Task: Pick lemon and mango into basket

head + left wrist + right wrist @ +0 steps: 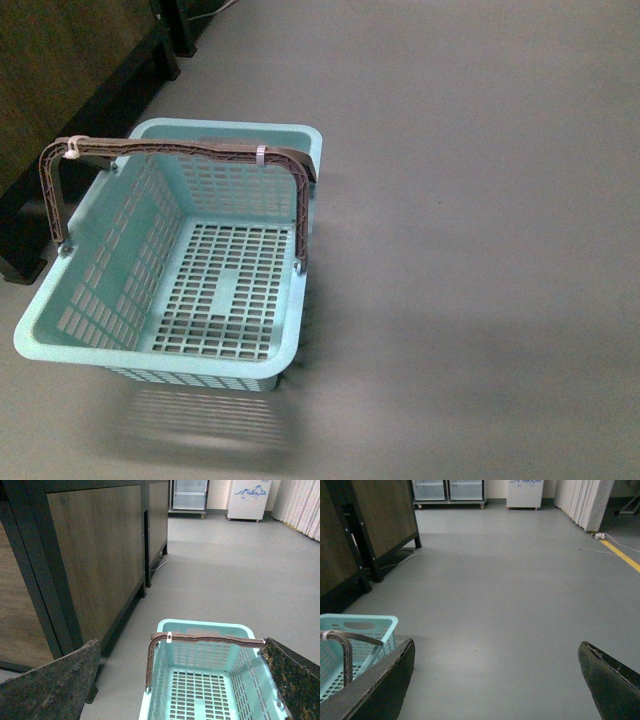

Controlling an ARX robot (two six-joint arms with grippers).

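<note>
High front, low wrists; shared basket [110, 270]

Basket [108, 272] open above — handle [180, 150] spans mouth.

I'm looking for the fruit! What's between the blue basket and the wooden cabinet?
Only bare grey floor, no fruit. The left wrist view shows it: the basket stands apart from the wooden cabinet, with a strip of floor between.

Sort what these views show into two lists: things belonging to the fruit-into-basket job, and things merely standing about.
Job in hand: basket, empty; left fingers and right fingers, both spread open. No lemon or mango is in view.

Standing about: wooden cabinet; glass-door fridge; white curtain; yellow floor line.
</note>
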